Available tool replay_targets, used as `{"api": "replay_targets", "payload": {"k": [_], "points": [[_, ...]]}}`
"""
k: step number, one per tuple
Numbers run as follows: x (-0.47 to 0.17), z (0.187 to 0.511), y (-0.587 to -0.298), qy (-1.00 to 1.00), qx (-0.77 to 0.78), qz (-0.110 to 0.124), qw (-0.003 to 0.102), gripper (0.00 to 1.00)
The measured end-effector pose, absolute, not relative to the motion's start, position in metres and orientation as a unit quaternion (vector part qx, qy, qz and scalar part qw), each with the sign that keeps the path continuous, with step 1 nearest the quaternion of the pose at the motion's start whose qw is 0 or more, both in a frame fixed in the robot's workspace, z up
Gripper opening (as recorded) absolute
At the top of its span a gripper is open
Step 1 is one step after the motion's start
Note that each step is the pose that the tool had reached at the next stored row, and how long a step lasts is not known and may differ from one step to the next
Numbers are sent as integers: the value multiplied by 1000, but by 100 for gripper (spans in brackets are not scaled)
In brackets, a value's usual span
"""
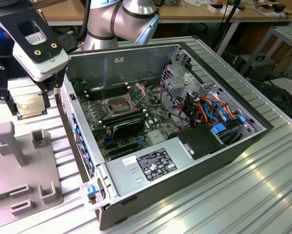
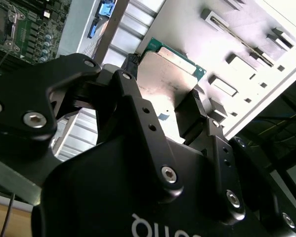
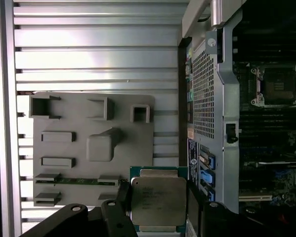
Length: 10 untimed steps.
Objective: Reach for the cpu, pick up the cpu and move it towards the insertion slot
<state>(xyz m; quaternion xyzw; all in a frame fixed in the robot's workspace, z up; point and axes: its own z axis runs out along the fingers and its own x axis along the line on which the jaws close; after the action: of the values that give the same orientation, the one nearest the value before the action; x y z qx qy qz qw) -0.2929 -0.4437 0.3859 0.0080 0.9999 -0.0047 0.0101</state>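
1. Black robot gripper (image 3: 157, 207) has its fingers closed on the cpu (image 3: 158, 200), a thin square silver plate w/ a green edge, held by 2 sides.
2. Cpu is up in the air, above the ribbed metal table (image 1: 243, 195), beside the open grey computer case (image 1: 219, 151).
3. Insertion slot (image 1: 117, 106), a silver-framed square socket w/ dark middle, sits on the green board inside the case, well apart from the cpu.
4. Grey holder plate w/ small blocks (image 3: 93, 148) lies on the table.

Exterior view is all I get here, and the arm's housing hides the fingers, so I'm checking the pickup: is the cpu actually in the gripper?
Observer: Yes. In the second wrist view the gripper has a black finger against each side of the cpu.
Operator: Is it lifted off the grey fixture plate?
Observer: In the first wrist view the cpu sits in front of the fixture plate, held clear of it.
Operator: Is it over the insertion slot?
Observer: No. The insertion slot lies inside the case, well aside of the cpu.
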Motion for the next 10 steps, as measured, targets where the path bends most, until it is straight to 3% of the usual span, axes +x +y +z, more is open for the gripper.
{"api": "replay_targets", "payload": {"k": [10], "points": [[-274,386,-444,1000,8,-5,10,55]]}}
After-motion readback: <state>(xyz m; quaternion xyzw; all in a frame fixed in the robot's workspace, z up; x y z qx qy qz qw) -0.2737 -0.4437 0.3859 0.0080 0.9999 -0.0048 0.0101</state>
